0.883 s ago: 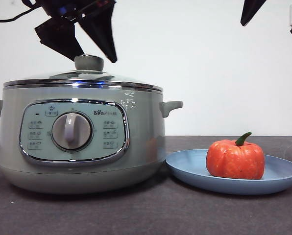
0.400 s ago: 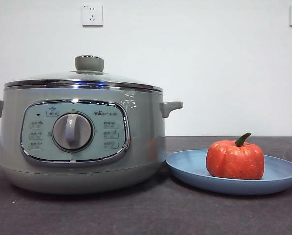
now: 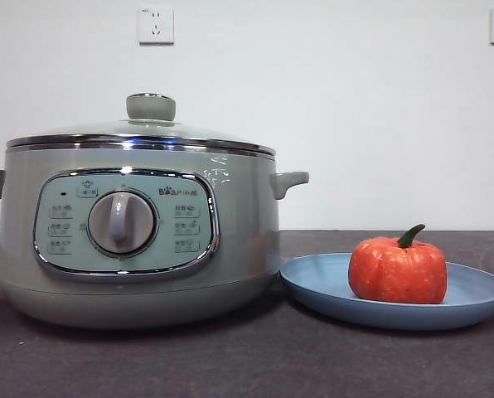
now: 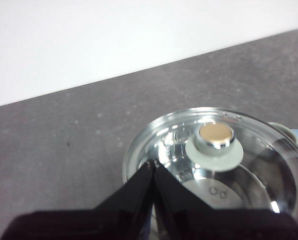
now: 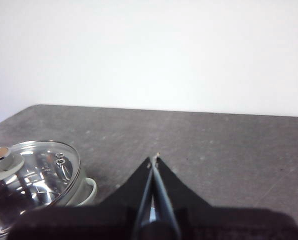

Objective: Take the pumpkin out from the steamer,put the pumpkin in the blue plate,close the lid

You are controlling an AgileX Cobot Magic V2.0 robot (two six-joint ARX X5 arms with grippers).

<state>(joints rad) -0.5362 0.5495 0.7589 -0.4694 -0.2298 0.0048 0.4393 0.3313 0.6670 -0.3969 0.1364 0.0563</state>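
Observation:
The orange-red pumpkin with its green stem sits in the blue plate to the right of the steamer. The glass lid with its sage-green knob rests shut on the steamer. Neither gripper shows in the front view. In the left wrist view my left gripper is shut and empty, high above the lid and its knob. In the right wrist view my right gripper is shut and empty, raised over the table, with the lid off to one side.
The dark grey table stretches in front of the steamer and plate. A white wall with two sockets stands behind.
One second ago both arms showed at the top of the front view, one just above the lid's knob. They have risen out of that view. The lid, steamer, pumpkin and plate have not moved.

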